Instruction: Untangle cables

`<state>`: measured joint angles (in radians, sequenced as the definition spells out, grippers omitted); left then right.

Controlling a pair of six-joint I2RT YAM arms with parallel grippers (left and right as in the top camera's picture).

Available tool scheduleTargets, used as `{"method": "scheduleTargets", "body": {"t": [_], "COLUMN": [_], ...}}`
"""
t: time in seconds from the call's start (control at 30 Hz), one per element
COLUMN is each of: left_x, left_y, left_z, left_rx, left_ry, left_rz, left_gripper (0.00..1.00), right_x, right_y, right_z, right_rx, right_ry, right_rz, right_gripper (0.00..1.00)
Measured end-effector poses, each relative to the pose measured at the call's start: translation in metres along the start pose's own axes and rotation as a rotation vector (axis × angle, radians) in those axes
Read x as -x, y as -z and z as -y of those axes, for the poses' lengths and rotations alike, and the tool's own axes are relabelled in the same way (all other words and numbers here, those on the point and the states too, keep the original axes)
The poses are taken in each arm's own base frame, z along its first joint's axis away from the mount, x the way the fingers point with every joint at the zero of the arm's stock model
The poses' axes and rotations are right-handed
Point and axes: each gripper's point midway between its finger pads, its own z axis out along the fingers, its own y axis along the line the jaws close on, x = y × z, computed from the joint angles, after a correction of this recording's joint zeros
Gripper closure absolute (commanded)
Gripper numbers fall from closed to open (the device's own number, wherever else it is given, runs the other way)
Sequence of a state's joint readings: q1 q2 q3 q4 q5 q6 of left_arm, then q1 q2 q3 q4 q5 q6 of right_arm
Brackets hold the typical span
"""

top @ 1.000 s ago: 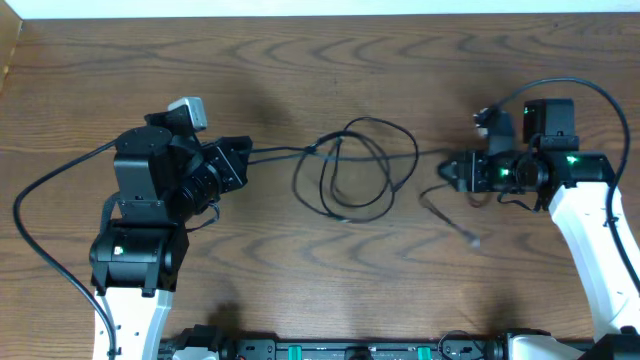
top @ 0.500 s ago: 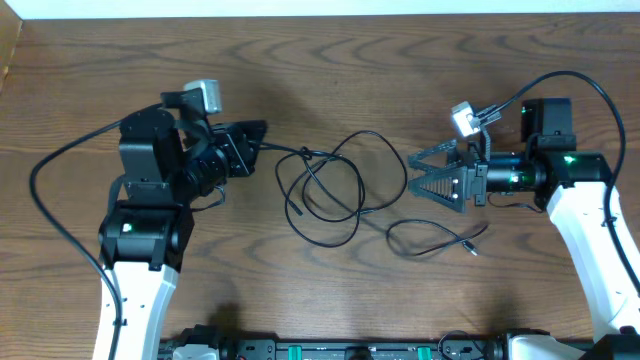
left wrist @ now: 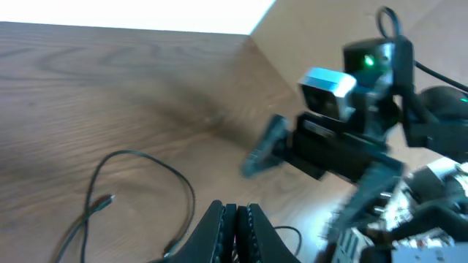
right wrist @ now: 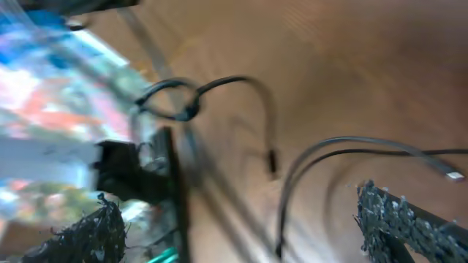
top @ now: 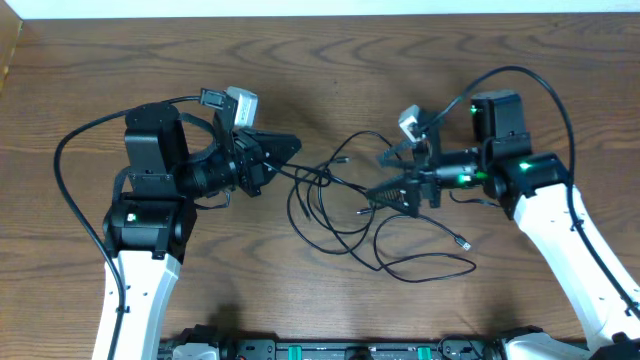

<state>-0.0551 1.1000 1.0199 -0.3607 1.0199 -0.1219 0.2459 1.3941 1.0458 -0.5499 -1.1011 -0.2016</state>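
Task item: the black cables (top: 335, 205) lie in a loose knot of overlapping loops at the middle of the bench (top: 150, 60), between the two arms. No white cord can be made out.
Outlying loop: one loop (top: 430, 268) trails toward the near edge, ending in a small connector (top: 462, 243) that lies free on the wood.
Left tool (top: 293, 146): fingers pressed together. A strand runs straight from the knot into its tip, so it appears clamped on a cable. The left wrist view shows the fingers (left wrist: 219, 223) together but not the strand between them.
Right tool (top: 378, 177): fingers spread wide and holding nothing, at the right edge of the knot. In the right wrist view, strands cross the gap between the pads (right wrist: 95, 234).
Step in hand: judged as selecting a second strand to pull against the left-hand hold.
Risk, wrong strand: closing on two crossed strands at once would tighten the knot when the arms part.
Risk, slip: the cord is thin and the left hold could release under tension.
Risk, snag: the free connector could catch inside a loop.
Risk, collision: the tools are near each other, and the wrist views are blurred.
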Motion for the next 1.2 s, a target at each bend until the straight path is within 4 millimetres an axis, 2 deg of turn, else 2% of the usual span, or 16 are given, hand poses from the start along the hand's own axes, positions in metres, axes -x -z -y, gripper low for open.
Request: {"method": "scheduleTargets", "body": {"t": [0.07,0.1,0.17,0.23,0.3,0.47,0.67,0.77,0.93,1.07,1.2], "left_x": [-0.001,-0.001,-0.001,-0.001,-0.002,-0.002,-0.003,-0.003,-0.003,-0.003,-0.003], "left_y": [0.0,0.0,0.0,0.0,0.0,-0.001,-0.002,-0.002,-0.002,-0.002,-0.002], "left_z": [0.003,0.004,0.005,0.006,0.006,0.007,0.005,0.005,0.005,0.005,0.004], "left_rx": [-0.017,-0.024,-0.031,-0.034,-0.039,-0.047,-0.047,-0.047,-0.047,-0.046,-0.045], "left_ry": [-0.008,-0.013,-0.018,-0.018,-0.016,-0.014,-0.012,-0.011,-0.01,-0.009,-0.01], "left_rz": [-0.003,-0.005,-0.006,-0.007,-0.009,-0.012,-0.015,-0.016,-0.016,-0.017,-0.016], "left_gripper": [0.92,0.92,0.92,0.92,0.92,0.92,0.92,0.92,0.92,0.92,0.92], "right_x": [0.002,0.002,0.002,0.002,0.001,-0.002,-0.001,-0.001,-0.005,-0.005,0.006], "right_y": [-0.002,-0.002,-0.004,-0.006,-0.009,-0.02,-0.035,-0.039,-0.046,-0.049,-0.046], "right_z": [0.004,0.005,0.007,0.006,0.002,-0.013,-0.029,-0.035,-0.035,-0.035,-0.027], "right_rx": [-0.027,-0.036,-0.049,-0.049,-0.035,0.014,0.063,0.076,0.054,0.038,0.007], "right_ry": [0.007,0.007,-0.002,-0.006,-0.006,0.005,0.068,0.085,0.097,0.113,0.142], "right_rz": [0.001,0.0,-0.003,-0.008,-0.014,-0.036,-0.048,-0.054,-0.073,-0.078,-0.041], "right_gripper": [0.01,0.06,0.17,0.35,0.43,0.45,0.57,0.69,0.99,0.99,0.99]}}
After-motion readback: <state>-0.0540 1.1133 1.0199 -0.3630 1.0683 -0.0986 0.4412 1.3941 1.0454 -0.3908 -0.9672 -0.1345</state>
